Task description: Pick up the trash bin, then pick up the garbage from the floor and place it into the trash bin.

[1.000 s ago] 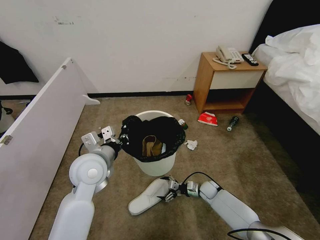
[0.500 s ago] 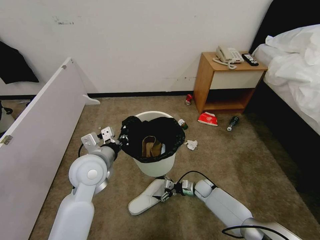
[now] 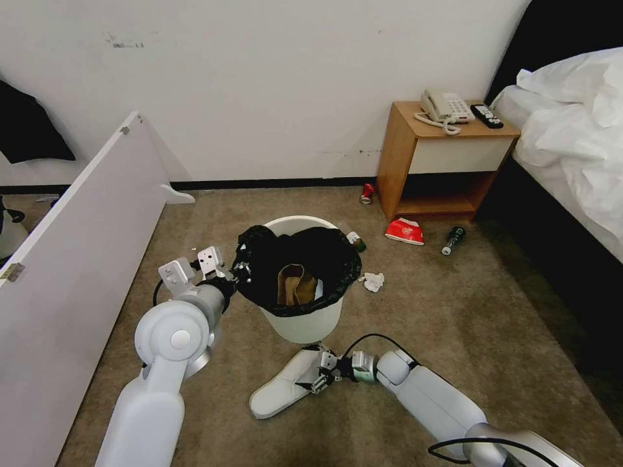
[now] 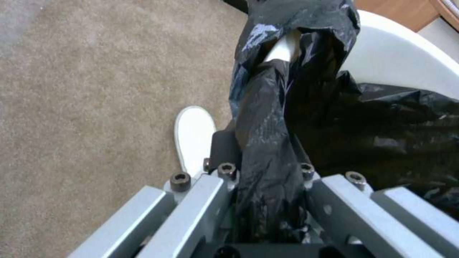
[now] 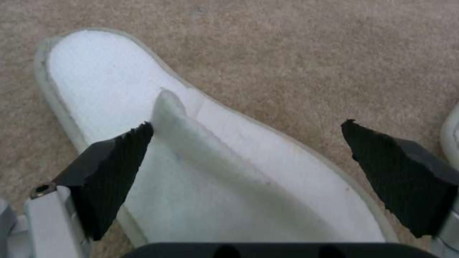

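Right gripper (image 3: 316,376) spread over a white slipper (image 3: 285,384), just in front of the trash bin (image 3: 302,322) gripped by the left gripper (image 3: 237,272).

Nearest the bin's front, the slipper lies flat on the carpet (image 3: 454,311); in the right wrist view the parted pads (image 5: 112,168) straddle the raised strap (image 5: 191,143), one pad touching it, the other clear over carpet. The left gripper is clamped on the bin's near-left rim, pinching the black bag (image 4: 272,143). Inside the bin rests a brown paper bag (image 3: 296,284). Beyond the bin lie a tissue (image 3: 373,281), small bottle (image 3: 355,241), red packet (image 3: 405,231), dark bottle (image 3: 453,240) and red can (image 3: 368,192).
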Robot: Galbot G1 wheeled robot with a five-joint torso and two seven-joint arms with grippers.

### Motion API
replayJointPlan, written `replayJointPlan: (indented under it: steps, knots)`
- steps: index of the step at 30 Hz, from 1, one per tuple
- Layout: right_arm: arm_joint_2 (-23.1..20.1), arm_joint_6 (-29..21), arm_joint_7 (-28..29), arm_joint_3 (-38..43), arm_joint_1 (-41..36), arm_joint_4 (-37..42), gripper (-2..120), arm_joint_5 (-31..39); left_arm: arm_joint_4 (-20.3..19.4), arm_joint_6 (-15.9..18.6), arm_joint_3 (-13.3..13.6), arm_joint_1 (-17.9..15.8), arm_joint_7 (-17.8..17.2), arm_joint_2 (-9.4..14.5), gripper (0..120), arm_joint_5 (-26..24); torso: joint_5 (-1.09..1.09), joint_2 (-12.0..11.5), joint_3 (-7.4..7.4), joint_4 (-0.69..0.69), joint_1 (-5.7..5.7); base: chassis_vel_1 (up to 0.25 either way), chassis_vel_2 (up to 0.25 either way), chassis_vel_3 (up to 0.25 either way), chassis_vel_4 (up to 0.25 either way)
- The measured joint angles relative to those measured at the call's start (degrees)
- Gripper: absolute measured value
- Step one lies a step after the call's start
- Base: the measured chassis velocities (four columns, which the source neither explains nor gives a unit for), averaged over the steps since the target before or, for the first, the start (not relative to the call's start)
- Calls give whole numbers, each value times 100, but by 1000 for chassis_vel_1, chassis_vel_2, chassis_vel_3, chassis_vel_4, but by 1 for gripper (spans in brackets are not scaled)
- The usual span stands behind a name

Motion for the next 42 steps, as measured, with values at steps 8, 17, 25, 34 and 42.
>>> replayJointPlan:
  steps: [8, 17, 25, 34, 42]
  knots:
    - [44, 19, 0, 28, 52, -115, 100, -19, 4, 0, 13, 10, 10, -17, 5, 16, 0, 0, 1, 0, 0, 0, 0, 0, 0]
    - [55, 66, 1, 21, 41, -143, 82, -50, 4, 0, 23, 18, 15, -38, 5, 34, 0, 0, 0, 0, 0, 0, 0, 0, 0]
    - [73, 94, -27, 10, 36, -149, 51, -51, 0, 0, 20, 32, 18, -25, 5, 45, 1, 0, 0, 0, 0, 0, 0, 0, 0]
    - [53, 104, -60, 36, 16, -117, 19, -27, 9, 0, 44, 26, 24, -47, 5, 68, 0, 0, 0, 0, 0, 0, 0, 0, 0]
    - [62, 108, -78, 59, 24, -98, 0, 8, 13, 0, 35, 22, 32, -34, 5, 70, 0, 0, 0, 0, 0, 0, 0, 0, 0]
